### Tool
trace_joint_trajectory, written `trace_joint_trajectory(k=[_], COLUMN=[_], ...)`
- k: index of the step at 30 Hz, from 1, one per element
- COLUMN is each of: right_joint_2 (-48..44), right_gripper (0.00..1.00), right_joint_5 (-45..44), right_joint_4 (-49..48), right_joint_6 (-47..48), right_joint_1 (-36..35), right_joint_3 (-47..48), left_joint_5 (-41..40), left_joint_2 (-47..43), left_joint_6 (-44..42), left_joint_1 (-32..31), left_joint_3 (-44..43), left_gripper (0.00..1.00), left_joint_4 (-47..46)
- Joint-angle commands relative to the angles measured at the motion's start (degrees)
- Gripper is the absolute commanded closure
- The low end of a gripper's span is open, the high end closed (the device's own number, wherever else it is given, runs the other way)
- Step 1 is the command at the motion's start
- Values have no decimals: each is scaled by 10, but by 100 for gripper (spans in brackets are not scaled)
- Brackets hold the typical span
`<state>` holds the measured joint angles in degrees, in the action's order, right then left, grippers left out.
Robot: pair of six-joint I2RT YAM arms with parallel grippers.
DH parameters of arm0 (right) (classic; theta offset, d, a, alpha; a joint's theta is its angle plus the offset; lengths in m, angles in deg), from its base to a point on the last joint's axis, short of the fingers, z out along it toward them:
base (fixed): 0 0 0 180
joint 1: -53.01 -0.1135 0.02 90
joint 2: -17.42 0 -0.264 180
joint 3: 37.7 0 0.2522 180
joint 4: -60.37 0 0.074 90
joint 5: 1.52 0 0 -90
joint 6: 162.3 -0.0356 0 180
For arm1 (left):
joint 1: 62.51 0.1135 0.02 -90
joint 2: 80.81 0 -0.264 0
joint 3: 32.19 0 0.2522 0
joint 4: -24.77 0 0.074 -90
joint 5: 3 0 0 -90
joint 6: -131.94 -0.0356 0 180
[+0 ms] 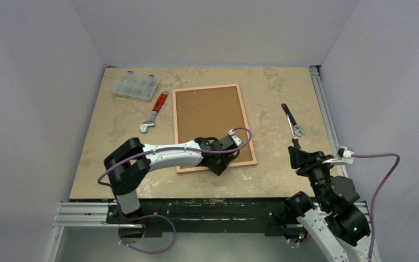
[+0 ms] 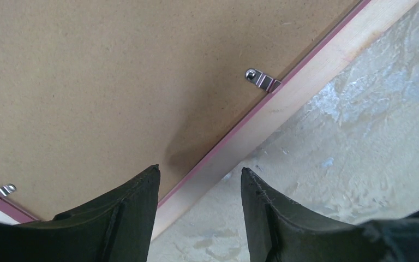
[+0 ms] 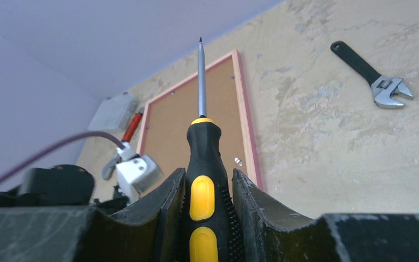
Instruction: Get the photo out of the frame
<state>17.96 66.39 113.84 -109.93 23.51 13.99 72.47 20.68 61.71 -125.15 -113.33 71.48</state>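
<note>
FACE DOWN, CLIPS UP: the frame [image 1: 210, 117] lies at the middle of the bench [image 1: 278, 93], brown fibreboard back showing, as I work the rig from afar. My left pincer [image 2: 199, 173] hangs wide open and empty over the frame's 6 o'clock edge, one finger above the board, the other above bare bench, with the pale rim running between them. My right pincer [image 3: 208, 180], off the frame toward 4 o'clock, is clamped on a black-and-yellow screwdriver [image 3: 201, 82] whose shaft points roughly to 12 o'clock. A metal clip [image 2: 259, 78] sits on the long edge just beyond the left fingers, and a second clip [image 2: 5, 190] sits near the short edge. I judge the step in hand to be freeing the backing. To do it well, the left should pin the edge flat first. The screwdriver tip can then come in low and turn each clip off the board gently, so the thin rim neither skids nor lifts. A red-handled wrench [image 1: 155, 112] lies at the frame's 9 o'clock and a black wrench [image 1: 293, 121] at its 3 o'clock.
</note>
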Motion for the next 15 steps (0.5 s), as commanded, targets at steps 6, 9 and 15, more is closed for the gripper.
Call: trace_joint_trajectory(k=[6,9,15], right_joint_2=[-29,-33,-35], right_gripper=[100,100,100], right_joint_5=[-20,-22,-22], right_joint_4=[-9,-12,-13], right_joint_6=[-11,-11,-10], right_joint_1=[0,0,0], right_joint_3=[14,12,11], left_joint_5=[-48,-42,-18], left_joint_2=[48,69,86], left_joint_6=[-59,-46,-23], left_joint_1=[-35,-37,-40], left_joint_3=[-55,-55,-49], left_gripper=[46,49,76], left_joint_4=[11,9,1])
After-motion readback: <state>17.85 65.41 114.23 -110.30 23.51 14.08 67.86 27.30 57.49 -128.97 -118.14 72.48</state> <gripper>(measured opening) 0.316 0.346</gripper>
